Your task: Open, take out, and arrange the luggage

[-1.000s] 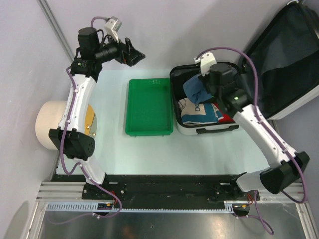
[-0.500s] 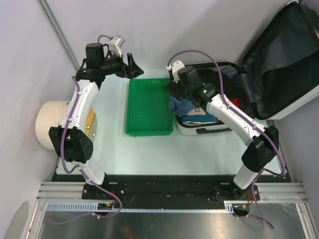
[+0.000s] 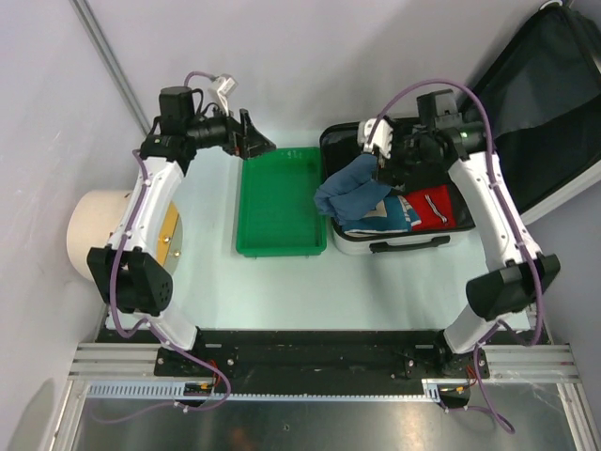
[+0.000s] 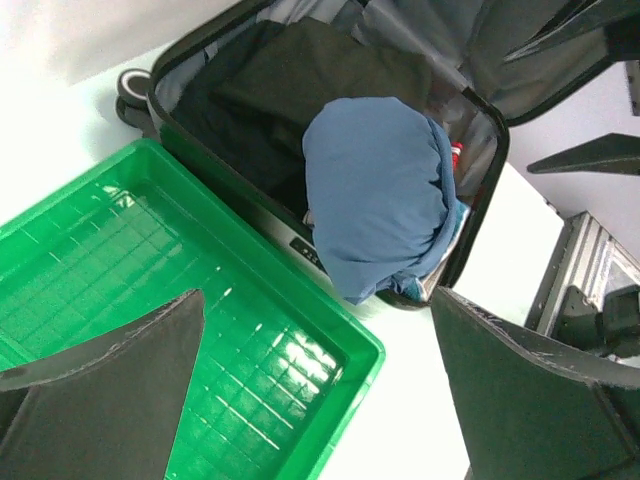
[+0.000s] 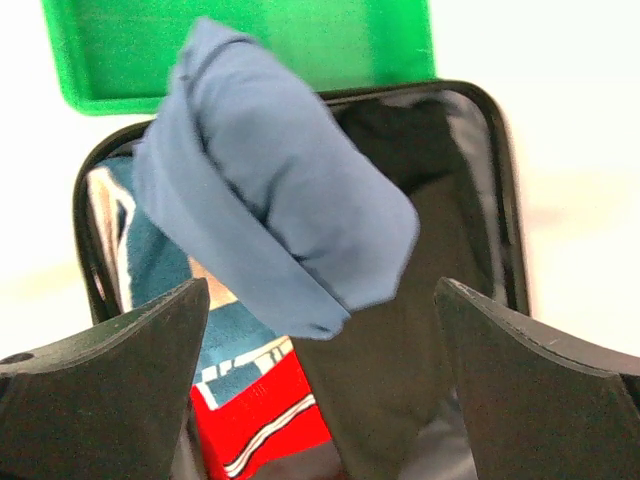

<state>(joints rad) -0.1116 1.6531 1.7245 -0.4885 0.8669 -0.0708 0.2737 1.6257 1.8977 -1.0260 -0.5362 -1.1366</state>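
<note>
A blue garment point(image 4: 385, 190) slumps over the rim of the open luggage point(image 4: 250, 200). The green tray point(image 4: 150, 280) sits just beside it.

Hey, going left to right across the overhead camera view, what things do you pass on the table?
Cream cylinder → green tray → open suitcase → its raised lid, farthest right.

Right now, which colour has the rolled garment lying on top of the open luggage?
The garment is plain blue; the left wrist view shows it best.
</note>
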